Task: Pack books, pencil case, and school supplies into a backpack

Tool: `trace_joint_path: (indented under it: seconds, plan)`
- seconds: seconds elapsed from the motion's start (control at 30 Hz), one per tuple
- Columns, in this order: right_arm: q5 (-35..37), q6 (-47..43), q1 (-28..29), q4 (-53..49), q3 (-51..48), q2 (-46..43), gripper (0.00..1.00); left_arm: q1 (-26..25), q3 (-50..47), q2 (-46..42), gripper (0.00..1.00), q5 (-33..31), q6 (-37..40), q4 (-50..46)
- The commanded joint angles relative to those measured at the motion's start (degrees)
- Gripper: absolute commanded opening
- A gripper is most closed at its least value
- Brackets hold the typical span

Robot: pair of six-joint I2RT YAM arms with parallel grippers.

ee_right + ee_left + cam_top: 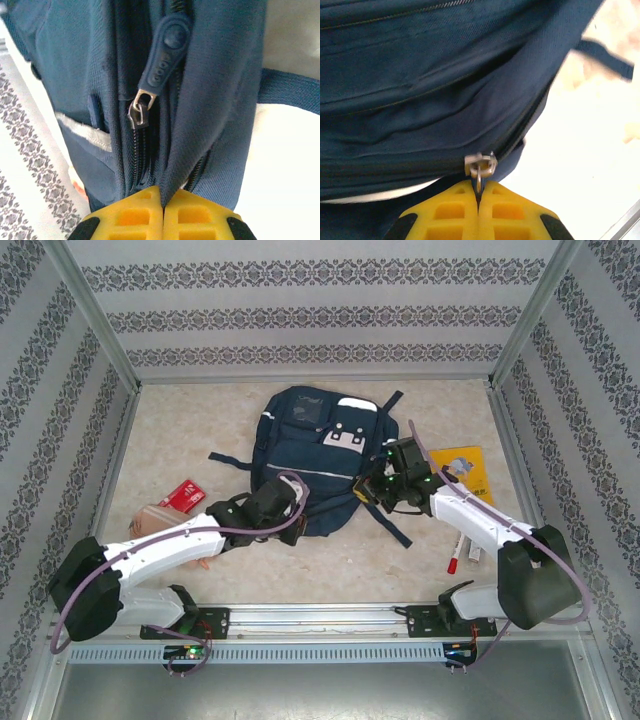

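The backpack lies mid-table for unzipping, left gripper pinched on its zipper pull, right gripper clamping a fabric fold (book lying alongside), so next wants a steady pull along the track.

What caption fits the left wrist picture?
Left hand pinches the metal zipper pull on the navy backpack.

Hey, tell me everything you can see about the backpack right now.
The backpack is navy woven fabric with white patches, thin pale stripes and dark straps. It lies flat, front side up, in the middle of the table. The left gripper is shut on a metal zipper pull at its near edge. The right gripper pinches a fold of its fabric beside a rubber zipper tab.
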Motion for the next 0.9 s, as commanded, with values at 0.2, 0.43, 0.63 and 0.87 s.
trace_joint_path:
  seconds: [0.2,0.43,0.63,0.87]
  plan:
    - [-0.13,-9.75,-5.98,-4.37,1.21,-0.72,0.48,0.50,-2.93,-3.08,0.00,10.64,8.46,9.42]
    - [0.85,4.00,1.51,-9.69,-1.79,-6.56,0.69,0.33,-2.26,0.04,0.00,15.52,6.23,14.54]
    - [8.21,19.07,13.61,-9.80,-1.50,-3.92,0.69,0.24,-1.93,3.25,0.00,16.96,3.71,18.20]
    - [9.66,20.38,16.21,-3.19,-1.23,3.74,0.46,0.24,-2.48,2.26,0.00,16.24,8.72,13.85]
